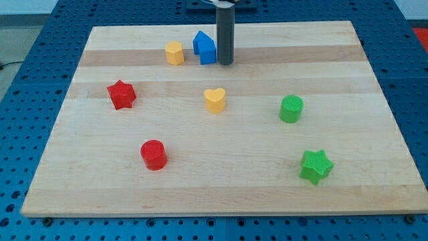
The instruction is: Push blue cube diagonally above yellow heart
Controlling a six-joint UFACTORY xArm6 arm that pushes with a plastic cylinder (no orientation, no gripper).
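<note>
Rod of my arm stands upright, no jaws to open or close; my tip (225,63) rests on the wooden board (374,187).
- blue cube (205,47): touching my tip on the view's left.
- yellow block (174,52): farther left, shape uncertain.
- yellow heart (215,100): below my tip, apart.
- red star (122,94), red cylinder (154,154): lower left.
- green cylinder (291,108), green star (315,166): lower right.

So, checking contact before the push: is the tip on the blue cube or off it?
On: my tip touches the blue cube's right side.
</note>
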